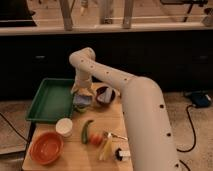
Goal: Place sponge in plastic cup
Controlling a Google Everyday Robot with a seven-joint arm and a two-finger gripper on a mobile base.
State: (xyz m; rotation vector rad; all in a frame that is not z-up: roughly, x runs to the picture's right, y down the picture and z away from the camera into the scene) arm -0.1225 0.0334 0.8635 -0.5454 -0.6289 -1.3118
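plastic cup: just right of the green tray, mostly hidden under the sponge
hand: right of the tray, above the sponge, outline blurred
worktop: front cut off below the tray

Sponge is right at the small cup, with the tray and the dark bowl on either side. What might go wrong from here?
1. The sponge looks about as wide as the plastic cup, which is mostly hidden beneath it, so it may perch on the rim or slide off.
2. The gripper sits between the green tray and the dark bowl; pressing down might tip the cup.
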